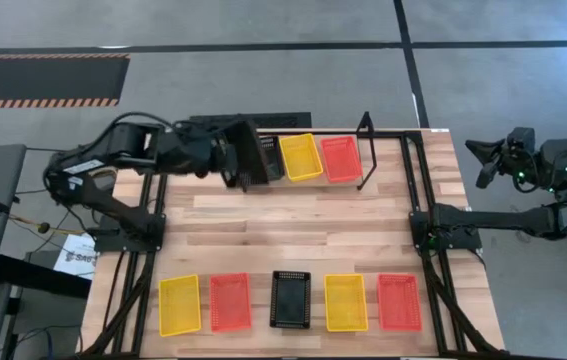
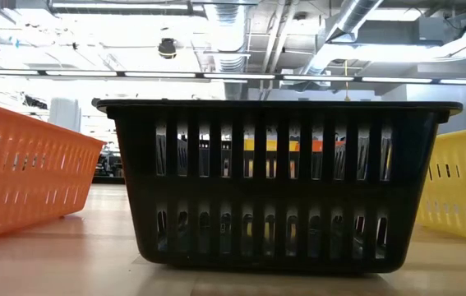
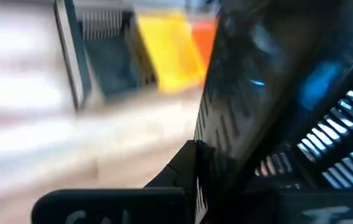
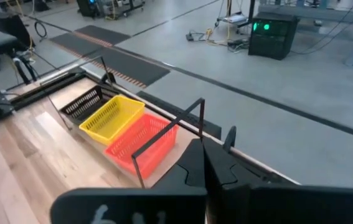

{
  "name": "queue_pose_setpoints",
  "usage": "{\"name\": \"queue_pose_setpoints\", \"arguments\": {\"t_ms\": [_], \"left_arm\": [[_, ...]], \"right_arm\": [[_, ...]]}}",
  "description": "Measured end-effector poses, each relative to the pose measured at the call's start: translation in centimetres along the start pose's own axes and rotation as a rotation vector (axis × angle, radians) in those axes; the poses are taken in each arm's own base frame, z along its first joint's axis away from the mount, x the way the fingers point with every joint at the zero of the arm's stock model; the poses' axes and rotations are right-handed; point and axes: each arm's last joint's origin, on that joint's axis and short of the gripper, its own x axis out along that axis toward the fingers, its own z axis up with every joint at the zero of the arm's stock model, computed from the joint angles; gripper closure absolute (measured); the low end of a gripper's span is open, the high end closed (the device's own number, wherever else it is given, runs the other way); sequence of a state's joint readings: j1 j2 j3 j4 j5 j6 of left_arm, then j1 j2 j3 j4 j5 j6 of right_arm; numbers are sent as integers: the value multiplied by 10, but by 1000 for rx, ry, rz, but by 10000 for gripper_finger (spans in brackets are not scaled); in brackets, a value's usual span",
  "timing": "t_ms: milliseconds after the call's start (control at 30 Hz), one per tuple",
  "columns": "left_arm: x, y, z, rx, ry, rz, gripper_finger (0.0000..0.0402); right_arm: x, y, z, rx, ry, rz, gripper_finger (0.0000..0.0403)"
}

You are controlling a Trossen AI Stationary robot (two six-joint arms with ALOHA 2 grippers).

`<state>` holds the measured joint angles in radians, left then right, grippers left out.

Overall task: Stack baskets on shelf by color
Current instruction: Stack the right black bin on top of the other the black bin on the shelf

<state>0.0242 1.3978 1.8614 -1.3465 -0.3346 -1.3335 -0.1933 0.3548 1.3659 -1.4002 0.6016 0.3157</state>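
While the left gripper [image 1: 238, 160] is clamped on a black basket [image 1: 256, 155] tilted on edge, the drop spot lies just beside it: the black basket on the shelf [image 1: 271, 158], at the shelf's left end near the tabletop's far edge. Shelf [image 1: 367, 152] row runs left-right, then yellow [image 1: 301, 157], then red-orange [image 1: 341, 158]. The wrist view is blurred, so overlap is probably partial. Right gripper [image 1: 491, 160] is clenched empty, parked off the right edge. 5 baskets line the near edge; the middle of the tabletop is open.
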Motion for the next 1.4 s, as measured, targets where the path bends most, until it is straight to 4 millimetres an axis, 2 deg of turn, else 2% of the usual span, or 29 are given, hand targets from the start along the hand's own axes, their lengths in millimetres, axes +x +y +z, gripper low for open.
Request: {"name": "queue_pose_setpoints", "arguments": {"t_ms": [100,200,367,600,767,967,1100,1300,1400], "left_arm": [[16,-3,-7,-20,185,50,401],[32,-3,-3,-11,302,89,401],[64,-4,32,3,403,0,401],[132,23,90,-20,511,53,401],[174,34,108,-22,573,54,402],[211,37,123,-19,527,14,401],[223,46,125,-11,538,65,402],[213,69,127,-6,573,284,401],[209,71,128,-24,582,283,401]], "right_arm": [[0,0,0,0,-1,-2,401],[0,0,0,-2,1,-2,402],[0,0,-1,-5,7,10,401],[0,1,0,0,8,31,401],[0,1,0,1,9,36,401],[0,1,0,-2,10,35,400],[0,1,-1,-12,20,40,401],[0,1,-2,-18,28,52,399],[0,1,-2,-17,28,52,400]]}}
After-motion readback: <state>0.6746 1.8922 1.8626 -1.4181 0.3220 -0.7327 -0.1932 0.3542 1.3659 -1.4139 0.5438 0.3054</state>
